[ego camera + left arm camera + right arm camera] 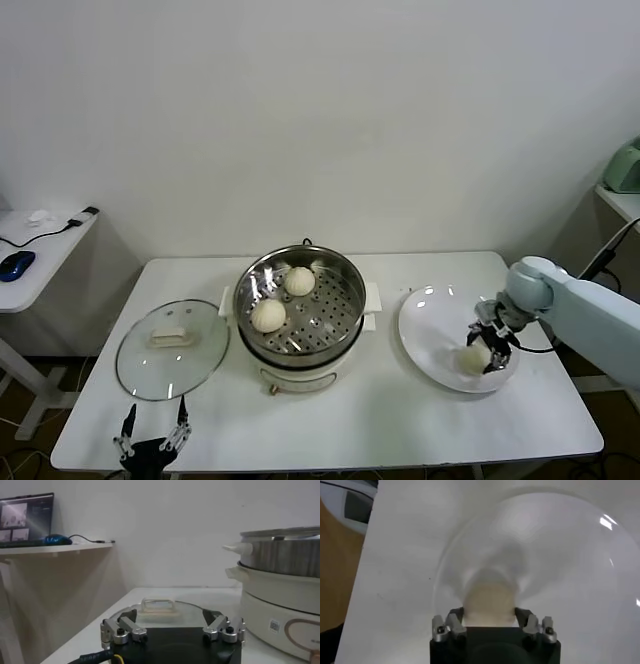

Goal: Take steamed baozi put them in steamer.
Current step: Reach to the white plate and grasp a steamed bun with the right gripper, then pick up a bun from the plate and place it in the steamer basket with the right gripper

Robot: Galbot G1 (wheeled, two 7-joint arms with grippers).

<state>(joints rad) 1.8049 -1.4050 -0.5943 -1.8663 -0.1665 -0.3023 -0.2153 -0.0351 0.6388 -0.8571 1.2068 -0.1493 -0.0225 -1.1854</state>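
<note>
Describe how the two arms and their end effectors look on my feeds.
The right arm has a smooth pale grey-white shell with a rounded joint. The right end effector and left end effector are black, with silvery metal finger links and screws. A black cable with a yellow wire runs by the left one.

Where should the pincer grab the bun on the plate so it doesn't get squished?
Probably around the middle of the bun, coming from above. It sits dome-up on the white plate, round and soft-looking, so its two opposite sides suit best. The right pincer already straddles it that way.
</note>
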